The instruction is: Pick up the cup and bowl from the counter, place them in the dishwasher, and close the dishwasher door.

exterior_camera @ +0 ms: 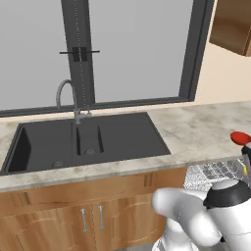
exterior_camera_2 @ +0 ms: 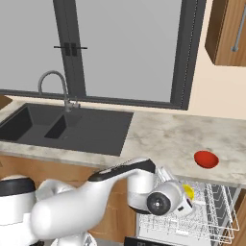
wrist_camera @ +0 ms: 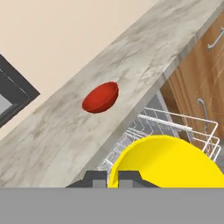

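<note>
We have the cup (wrist_camera: pixel 168 164) clamped in our gripper (wrist_camera: pixel 113 178), the two finger tips pinched on its rim, and it hangs over the white wire rack (exterior_camera_2: pixel 211 211) of the open dishwasher (exterior_camera_2: pixel 192 223), just below the front edge of the counter (wrist_camera: pixel 65 131). In the right base view a sliver of yellow shows beside the hand, above the rack, so we judge the cup is not yet set down; whether its base touches the wires we cannot tell. The bowl (exterior_camera_2: pixel 206 159) sits upright on the counter near the front edge, above the dishwasher opening, apart from everything else and untouched. The rack appears pulled out in front of the cabinet line, and we see no other dish in it. The dishwasher door is not clearly visible to us; a dark strip at the bottom of the right base view may be part of it, lowered. So, as we read it, the first pick is done and the first placement is in hand: we need to lower and release the cup, fetch the bowl and put it in the rack, then shut the door. Farther left along the counter lie the black double sink (exterior_camera: pixel 83 139) and its curved tap (exterior_camera: pixel 66 98), under the window (exterior_camera: pixel 137 49).
</note>
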Robot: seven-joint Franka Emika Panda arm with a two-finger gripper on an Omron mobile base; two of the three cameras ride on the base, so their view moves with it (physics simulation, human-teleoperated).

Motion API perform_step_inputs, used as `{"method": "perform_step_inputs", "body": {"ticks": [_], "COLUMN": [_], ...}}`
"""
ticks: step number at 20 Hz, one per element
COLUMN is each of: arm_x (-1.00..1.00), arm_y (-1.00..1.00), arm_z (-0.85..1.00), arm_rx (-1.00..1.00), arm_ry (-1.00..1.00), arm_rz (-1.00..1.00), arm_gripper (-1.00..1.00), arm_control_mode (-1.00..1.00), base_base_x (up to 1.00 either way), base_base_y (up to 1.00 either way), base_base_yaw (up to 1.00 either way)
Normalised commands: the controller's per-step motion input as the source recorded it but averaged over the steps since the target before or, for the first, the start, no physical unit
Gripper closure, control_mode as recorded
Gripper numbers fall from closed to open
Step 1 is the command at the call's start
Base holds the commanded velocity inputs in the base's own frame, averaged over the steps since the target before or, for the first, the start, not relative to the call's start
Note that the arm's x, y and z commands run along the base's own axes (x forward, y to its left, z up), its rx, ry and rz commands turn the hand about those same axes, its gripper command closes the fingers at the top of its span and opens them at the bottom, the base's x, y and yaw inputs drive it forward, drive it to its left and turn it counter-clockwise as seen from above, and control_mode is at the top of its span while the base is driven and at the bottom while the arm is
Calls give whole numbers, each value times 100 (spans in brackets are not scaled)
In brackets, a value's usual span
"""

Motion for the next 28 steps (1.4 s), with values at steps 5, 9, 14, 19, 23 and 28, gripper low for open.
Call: {"method": "perform_step_inputs", "body": {"ticks": [5, 9, 14, 19, 23, 28], "arm_x": [-10, 0, 8, -1, 1, 2], "arm_y": [0, 0, -1, 0, -9, -1], "arm_z": [-41, -31, -14, -10, -43, -75], "arm_rx": [14, 29, 7, -3, 0, 0], "arm_ry": [9, 10, 6, -7, -9, 0], "arm_rz": [-15, -15, -4, 0, 0, 0], "arm_gripper": [100, 100, 100, 100, 100, 100], "arm_control_mode": [-100, -100, -100, -100, -100, -100], "base_base_x": [0, 0, 0, 0, 0, 0], "base_base_y": [0, 0, 0, 0, 0, 0], "base_base_yaw": [0, 0, 0, 0, 0, 0]}}
